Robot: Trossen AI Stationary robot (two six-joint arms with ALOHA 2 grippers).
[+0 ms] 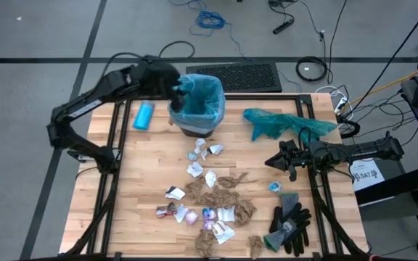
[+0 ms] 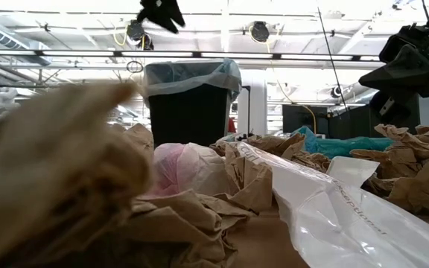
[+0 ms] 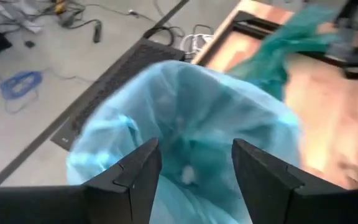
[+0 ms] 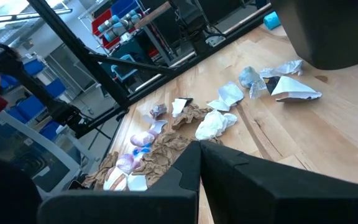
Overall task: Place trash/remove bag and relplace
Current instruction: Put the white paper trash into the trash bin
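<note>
Since my left hand [image 3: 191, 177] is hanging right over the mouth of the bin [image 1: 197, 129], fingers partly open with nothing between them, I'd say I'm at the drop-off end of a trash run. There's a pale scrap sitting down inside the bag [image 3: 185, 106], which lines the bin and folds over its rim.

The trick now is to go straight up before swinging away. That blue plastic is thin and crinkly, and if a finger snags the rim I'll drag the bag off the bin or tip the whole thing.

Most of the trash [image 1: 212, 199] is in a scattered pile toward the near middle of the table [image 1: 151, 163], brown paper wads mixed with white wrappers. I'd take the loose pieces nearest the bin first, one at a time, pinching a wad across its bulk, not a flat edge.

My right hand [image 1: 290, 164] is parked out at the right side, fingers shut and empty, just by the teal bag [image 1: 281, 122]. The gloves [image 1: 290, 223] and the little blue bottle [image 1: 144, 116] aren't trash, so I'll steer around them.
</note>
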